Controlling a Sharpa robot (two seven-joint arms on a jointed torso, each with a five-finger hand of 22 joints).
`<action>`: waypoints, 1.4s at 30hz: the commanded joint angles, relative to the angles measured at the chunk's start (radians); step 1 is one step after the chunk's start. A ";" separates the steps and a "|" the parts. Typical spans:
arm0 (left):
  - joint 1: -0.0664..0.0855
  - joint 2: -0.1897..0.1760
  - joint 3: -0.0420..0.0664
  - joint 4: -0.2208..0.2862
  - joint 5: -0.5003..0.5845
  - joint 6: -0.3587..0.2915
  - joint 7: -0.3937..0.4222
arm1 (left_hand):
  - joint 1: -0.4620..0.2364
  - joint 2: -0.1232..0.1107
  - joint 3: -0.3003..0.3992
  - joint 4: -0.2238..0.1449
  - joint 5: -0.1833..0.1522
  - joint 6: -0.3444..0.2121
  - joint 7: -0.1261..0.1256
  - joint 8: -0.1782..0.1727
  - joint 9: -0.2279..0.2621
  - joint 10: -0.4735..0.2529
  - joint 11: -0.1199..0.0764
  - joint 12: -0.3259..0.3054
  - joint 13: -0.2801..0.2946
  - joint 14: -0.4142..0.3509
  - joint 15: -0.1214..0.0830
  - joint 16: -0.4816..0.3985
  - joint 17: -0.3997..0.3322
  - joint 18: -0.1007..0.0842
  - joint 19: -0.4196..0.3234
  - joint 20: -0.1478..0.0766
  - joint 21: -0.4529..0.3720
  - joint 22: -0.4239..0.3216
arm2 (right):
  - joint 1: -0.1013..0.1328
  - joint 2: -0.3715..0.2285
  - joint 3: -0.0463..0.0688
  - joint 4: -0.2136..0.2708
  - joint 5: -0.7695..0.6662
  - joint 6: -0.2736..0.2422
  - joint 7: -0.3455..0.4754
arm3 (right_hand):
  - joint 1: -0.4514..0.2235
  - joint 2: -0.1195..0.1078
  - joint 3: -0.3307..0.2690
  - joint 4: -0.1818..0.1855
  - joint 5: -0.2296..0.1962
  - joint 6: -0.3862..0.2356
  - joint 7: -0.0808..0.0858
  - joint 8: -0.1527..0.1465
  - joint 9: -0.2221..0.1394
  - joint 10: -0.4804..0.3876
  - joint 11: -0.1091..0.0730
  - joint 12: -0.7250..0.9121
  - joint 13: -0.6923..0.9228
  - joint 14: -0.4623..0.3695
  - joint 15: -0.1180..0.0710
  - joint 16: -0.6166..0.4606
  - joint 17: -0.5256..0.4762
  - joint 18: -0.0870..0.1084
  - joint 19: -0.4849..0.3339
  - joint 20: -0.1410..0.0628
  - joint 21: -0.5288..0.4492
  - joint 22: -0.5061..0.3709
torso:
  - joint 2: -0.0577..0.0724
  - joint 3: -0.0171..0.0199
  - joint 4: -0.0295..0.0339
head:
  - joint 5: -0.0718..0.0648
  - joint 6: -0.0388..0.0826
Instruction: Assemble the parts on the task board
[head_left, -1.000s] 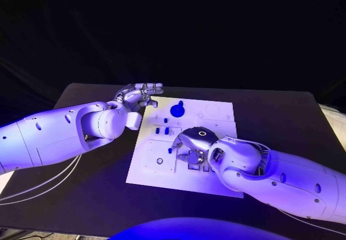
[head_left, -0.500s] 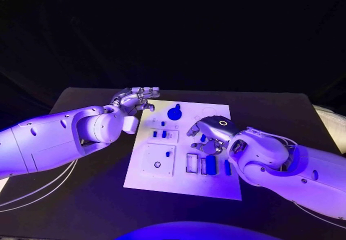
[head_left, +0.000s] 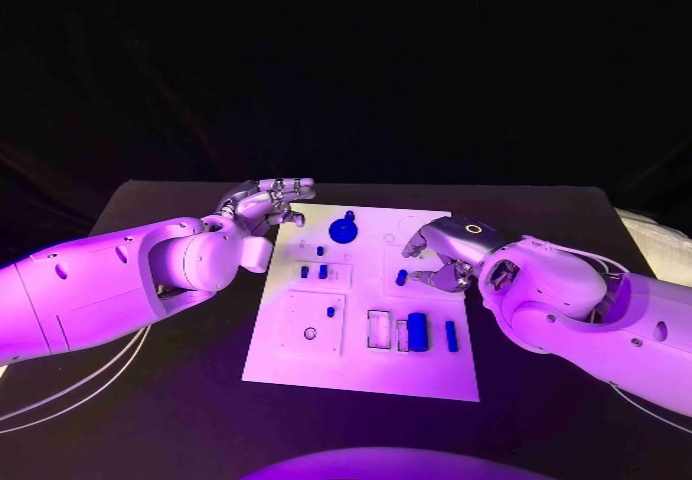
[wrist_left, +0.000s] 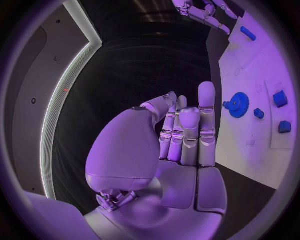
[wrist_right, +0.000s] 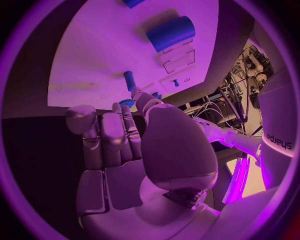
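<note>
- Left hand (head_left: 267, 203): hovers at the far left corner of the task board (head_left: 361, 360), just off its edge. The left wrist view shows the palm bare, fingers (wrist_left: 206, 107) extended side by side, thumb folded across in front; it holds nothing, so I log it as open.
- Right hand (head_left: 444, 258): over the right-hand side of the board, at mid-depth. In the right wrist view its fingers (wrist_right: 103, 137) are straight and together, and nothing lies in the palm. The fingertips point at a small blue peg (wrist_right: 129, 80) standing on the board; whether they touch it I cannot tell. No grip visible, so I log it open too.
- Blue gear (head_left: 345, 229): sits on the board just beside the left hand, on the board side of it; also seen to the right of the left fingertips in the wrist view (wrist_left: 237, 105). Apart from the hand.
- Two small blue blocks (head_left: 313, 271): side by side on the board, nearer the robot than the left hand.
- Blue cylinder (head_left: 418, 331): lies beside the rectangular outlines on the near part of the board, to the left of the right forearm; a slim blue bar (head_left: 451, 336) lies just beside it.
- Small blue piece (head_left: 330, 312): on the square panel at the near left of the board, well apart from both hands.
</note>
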 joint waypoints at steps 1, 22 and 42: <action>0.000 0.002 0.001 0.000 -0.006 0.022 0.005 | -0.005 -0.004 -0.007 -0.001 0.001 -0.005 0.000 0.007 -0.001 -0.007 -0.002 0.005 0.001 -0.007 0.001 -0.005 -0.002 0.017 -0.009 -0.001 -0.006 -0.001 | -0.001 0.006 -0.003 -0.007 -0.002 0.089 -0.009 | 0.010 -0.003 -0.006 -0.001 -0.004 0.010 -0.003 0.006 0.001 0.006 -0.008 0.006 0.001 0.006 -0.010 -0.004 -0.002 0.019 0.001 -0.010 -0.007 -0.002 | 0.000 0.0006 0.0017 | -0.001 -0.001; 0.000 0.000 0.001 0.001 -0.007 0.024 0.003 | -0.005 -0.004 -0.007 -0.001 0.001 -0.005 0.000 0.007 -0.001 -0.007 -0.002 0.005 0.001 -0.007 0.001 -0.005 -0.002 0.017 -0.009 -0.001 -0.006 -0.001 | -0.004 0.086 -0.024 -0.074 0.006 0.064 0.026 | 0.035 0.035 0.038 0.000 -0.003 0.032 -0.004 0.005 0.001 0.081 -0.018 0.034 -0.001 0.018 -0.004 0.001 -0.002 0.015 0.016 -0.014 -0.008 0.003 | 0.000 -0.0004 0.0030 | 0.001 -0.004; 0.000 -0.001 0.001 0.001 -0.008 0.027 -0.002 | -0.005 -0.004 -0.007 -0.001 0.001 -0.005 0.000 0.007 -0.001 -0.007 -0.002 0.005 0.001 -0.007 0.001 -0.005 -0.002 0.017 -0.009 -0.001 -0.006 -0.001 | -0.005 0.090 -0.025 -0.088 -0.015 0.073 0.014 | 0.074 0.055 0.108 -0.044 -0.008 0.112 0.000 0.029 0.016 0.218 -0.029 0.054 0.008 0.035 -0.008 0.050 0.045 0.002 0.052 -0.019 0.045 0.078 | 0.000 0.0003 0.0014 | 0.002 -0.008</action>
